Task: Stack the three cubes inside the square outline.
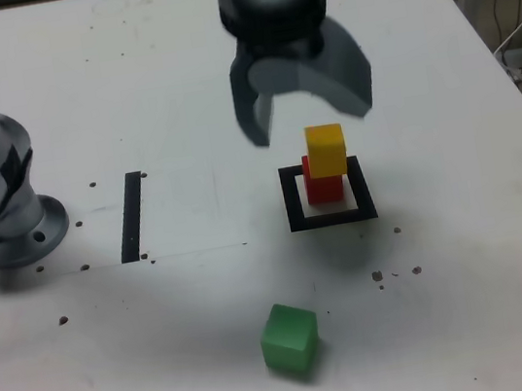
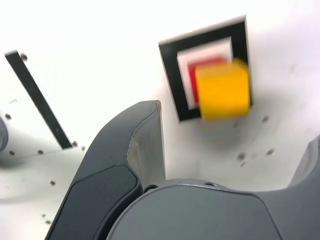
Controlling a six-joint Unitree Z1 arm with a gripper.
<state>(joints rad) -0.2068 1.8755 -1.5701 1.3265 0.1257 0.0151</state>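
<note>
The white desk (image 1: 178, 100) lies bare toward its far edge. The end effector (image 1: 306, 115) hangs spread wide, holding nothing, above the square outline (image 1: 331, 217). Three cubes: the yellow cube (image 1: 326, 150) sits on the red cube (image 1: 324, 186) inside the outline; the green cube (image 1: 289, 339) lies apart, nearer the camera.
</note>
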